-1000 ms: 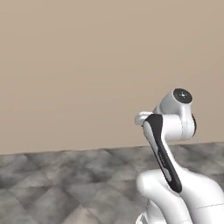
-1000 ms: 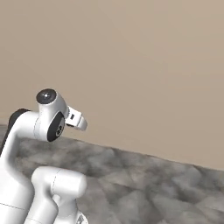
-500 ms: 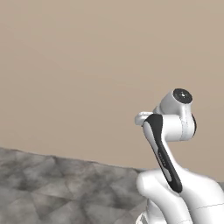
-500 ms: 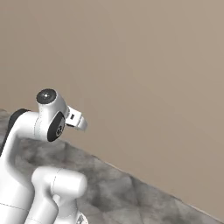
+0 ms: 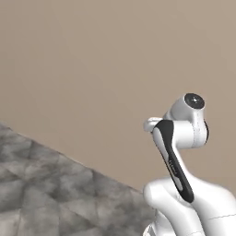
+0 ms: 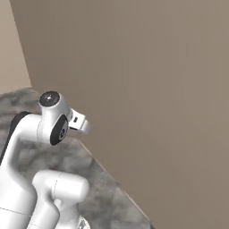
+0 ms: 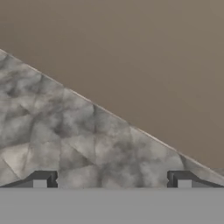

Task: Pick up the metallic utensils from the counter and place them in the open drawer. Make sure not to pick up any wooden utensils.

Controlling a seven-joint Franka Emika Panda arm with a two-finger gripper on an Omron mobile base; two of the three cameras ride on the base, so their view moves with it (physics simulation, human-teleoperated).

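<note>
Ahead of the base I see a plain tan wall (image 5: 92,60), then grey marbled floor (image 7: 65,140). I see no counter, drawer or utensils yet. The claw (image 7: 111,179) is spread wide, grasping nothing. I expect the metal pieces to be light, stiff, slippery; I would pinch mid-handle.

All views toward wall (image 5: 92,60) and floor (image 7: 65,135)

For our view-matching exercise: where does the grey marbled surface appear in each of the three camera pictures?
Left base view: grey marbled surface at lower left.
Right base view: the surface runs from left edge to bottom centre.
Hand view: the surface covers the lower left.
Shared landmark: its straight seam with the tan wall.
</note>
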